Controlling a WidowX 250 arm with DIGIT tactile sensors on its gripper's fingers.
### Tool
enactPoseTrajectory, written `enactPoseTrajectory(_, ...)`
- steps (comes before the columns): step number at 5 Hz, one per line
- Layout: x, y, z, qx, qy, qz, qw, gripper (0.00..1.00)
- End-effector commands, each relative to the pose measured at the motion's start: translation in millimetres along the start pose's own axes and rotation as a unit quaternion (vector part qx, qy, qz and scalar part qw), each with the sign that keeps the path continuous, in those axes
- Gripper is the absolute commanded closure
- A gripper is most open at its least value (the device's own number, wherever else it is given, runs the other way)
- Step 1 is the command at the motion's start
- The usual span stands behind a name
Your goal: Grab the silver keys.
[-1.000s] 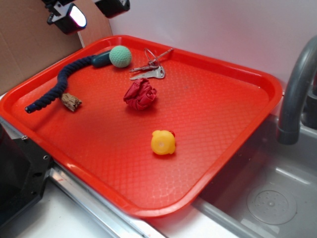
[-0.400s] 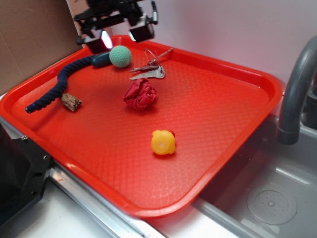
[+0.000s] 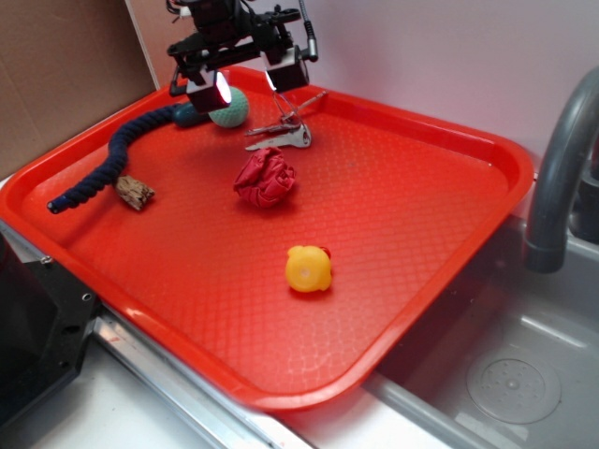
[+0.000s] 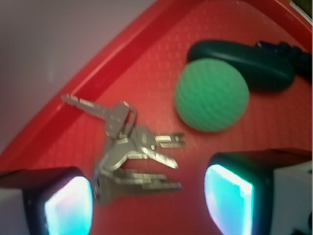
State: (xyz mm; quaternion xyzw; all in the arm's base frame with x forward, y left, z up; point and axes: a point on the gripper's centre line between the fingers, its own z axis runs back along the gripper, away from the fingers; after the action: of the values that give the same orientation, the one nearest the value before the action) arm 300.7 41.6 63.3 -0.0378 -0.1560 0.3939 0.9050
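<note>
Bunch of flat silver-grey metal keys (image 4: 132,154) on thin wire ring lies fanned at far end of red plastic tray (image 3: 421,271), near back rim. Likely light, rigid, slippery, low-lying; best hold probably across overlapped key heads near ring, where stack is thickest. Green ribbed ball (image 4: 212,95) just beside keys, dark blue braided rope toy (image 3: 103,168) beyond. Black gripper (image 3: 249,86) hovers above bunch, jaws apart, empty, straddling keys in wrist view. Crumpled red cloth (image 3: 265,179) and yellow rubber duck (image 3: 308,268) lie nearer camera.
</note>
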Motion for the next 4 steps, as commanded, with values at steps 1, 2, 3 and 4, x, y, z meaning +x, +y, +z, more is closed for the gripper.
enactPoseTrajectory(1,15.0,-23.1,-21.4,-0.015,-0.001,-0.019,1.000,0.00)
enactPoseTrajectory(2,14.5,-27.5,-30.8,-0.017,0.010,-0.032,0.999,0.00)
enactPoseTrajectory(3,13.2,-27.3,-28.7,-0.011,0.027,-0.037,0.999,1.00)
enactPoseTrajectory(4,11.9,-24.1,-21.9,-0.001,0.039,-0.051,0.998,1.00)
